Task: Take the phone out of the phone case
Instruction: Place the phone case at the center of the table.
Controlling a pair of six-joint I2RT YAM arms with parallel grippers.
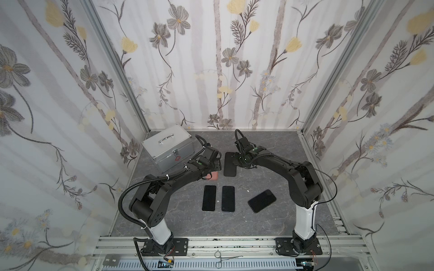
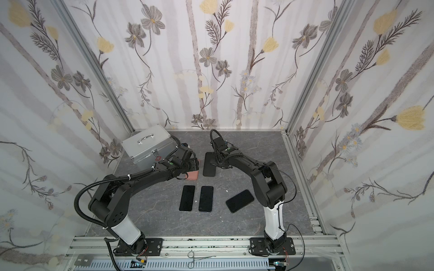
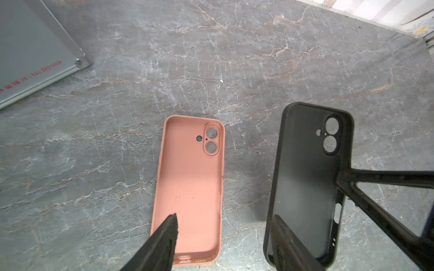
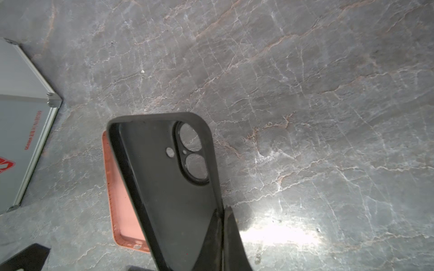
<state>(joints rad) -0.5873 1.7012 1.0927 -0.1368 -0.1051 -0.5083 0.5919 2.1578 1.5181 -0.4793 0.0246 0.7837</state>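
Two bare phones (image 1: 209,198) (image 1: 228,198) (image 1: 262,200), two empty cases (image 3: 190,187) (image 3: 305,187)

Silver toolbox (image 1: 168,146) stands far left on the bench (image 1: 270,225). Phones lie near centre. Right gripper (image 4: 224,211) pinches the tilted black case (image 4: 169,187). Left gripper (image 3: 224,215) hangs released above the flat pink case (image 1: 214,175).

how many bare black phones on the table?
2, both flat on the grey marble table: left black phone and middle black phone side by side; angled black phone nearer the right arm is still in its case. More may hide under the arms.
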